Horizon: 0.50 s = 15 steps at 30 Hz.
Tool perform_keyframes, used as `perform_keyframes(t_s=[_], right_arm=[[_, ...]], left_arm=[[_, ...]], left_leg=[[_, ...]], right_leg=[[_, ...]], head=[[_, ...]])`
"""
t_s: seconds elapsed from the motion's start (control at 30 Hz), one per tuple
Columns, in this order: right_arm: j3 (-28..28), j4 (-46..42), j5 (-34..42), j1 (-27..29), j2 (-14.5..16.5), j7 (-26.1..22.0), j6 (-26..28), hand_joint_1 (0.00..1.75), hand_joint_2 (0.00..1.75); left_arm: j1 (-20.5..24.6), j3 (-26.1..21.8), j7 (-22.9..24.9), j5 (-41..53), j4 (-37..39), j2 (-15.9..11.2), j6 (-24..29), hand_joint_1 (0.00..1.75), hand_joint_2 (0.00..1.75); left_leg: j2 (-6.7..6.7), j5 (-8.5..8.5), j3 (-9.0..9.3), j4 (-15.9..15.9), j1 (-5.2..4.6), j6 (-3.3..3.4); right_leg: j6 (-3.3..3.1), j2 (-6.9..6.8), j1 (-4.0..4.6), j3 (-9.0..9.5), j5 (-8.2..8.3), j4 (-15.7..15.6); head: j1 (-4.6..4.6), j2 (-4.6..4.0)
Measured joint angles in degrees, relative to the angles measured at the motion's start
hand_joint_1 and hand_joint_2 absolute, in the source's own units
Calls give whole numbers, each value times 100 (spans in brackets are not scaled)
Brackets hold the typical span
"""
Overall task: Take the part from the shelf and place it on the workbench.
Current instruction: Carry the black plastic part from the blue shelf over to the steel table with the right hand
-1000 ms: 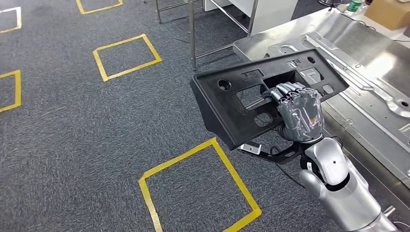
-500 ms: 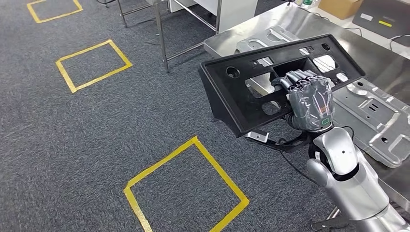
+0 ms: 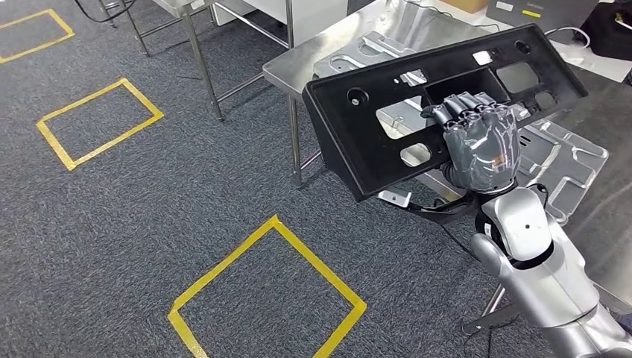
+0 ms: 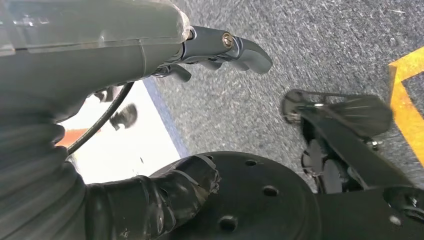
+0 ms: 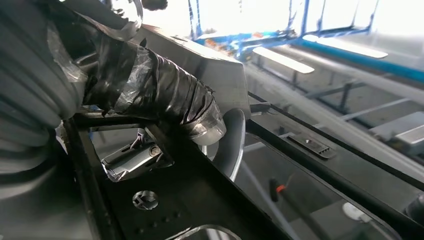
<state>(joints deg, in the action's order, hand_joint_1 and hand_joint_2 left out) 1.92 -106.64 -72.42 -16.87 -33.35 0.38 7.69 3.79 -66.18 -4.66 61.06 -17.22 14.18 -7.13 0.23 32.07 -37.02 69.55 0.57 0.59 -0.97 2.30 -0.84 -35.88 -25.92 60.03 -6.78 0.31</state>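
My right hand [image 3: 481,145] grips the black plastic panel [image 3: 387,101] through a cutout, tilted above the steel workbench [image 3: 302,63] edge; left hand [image 4: 150,55] hangs empty, fingers apart; advice: level panel, lower flat beside stamped metal sheet [image 3: 574,160].

Floor: dark grey carpet [image 3: 149,201] marked with yellow tape squares [image 3: 264,294]. A steel-topped table on metal legs [image 3: 294,145] stands at upper right, carrying pressed sheet-metal panels [image 3: 566,160]. Overhead strip lights, possibly, appear in the right wrist view [image 5: 320,52].
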Motion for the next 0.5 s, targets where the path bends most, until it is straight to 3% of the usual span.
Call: perform_keyframes(t_s=[0.07, 0.13, 0.27, 0.5], right_arm=[[27, 17, -76, -111, -9, 66, -77, 175, 175], [51, 42, -134, -161, -37, 101, -173, 175, 175], [89, 144, -181, -193, -122, 136, -337, 175, 175], [157, 302, -181, -262, -140, 142, -353, 175, 175]], left_arm=[[1, -2, -1, 7, 0, -1, 7, 0, 175], [9, -4, -4, 6, 0, -2, 7, 0, 175], [7, -11, -7, -14, 4, 5, -4, 0, 175], [17, -16, -3, -28, 7, 5, -4, 0, 175]], left_leg=[[-70, -332, 283, -704, -21, 77], [-121, -402, 404, -1020, -44, 113], [-126, -441, 404, -1108, -51, 82], [-131, -467, 386, -1102, -57, 120]], right_leg=[[14, 54, 12, -8, 0, 12], [60, 74, 14, -33, 18, 9], [72, 56, 13, -33, 39, -28], [134, 46, 5, -10, 95, -101]], head=[[-1, 0], [-2, 1], [-2, 1], [-2, 0]])
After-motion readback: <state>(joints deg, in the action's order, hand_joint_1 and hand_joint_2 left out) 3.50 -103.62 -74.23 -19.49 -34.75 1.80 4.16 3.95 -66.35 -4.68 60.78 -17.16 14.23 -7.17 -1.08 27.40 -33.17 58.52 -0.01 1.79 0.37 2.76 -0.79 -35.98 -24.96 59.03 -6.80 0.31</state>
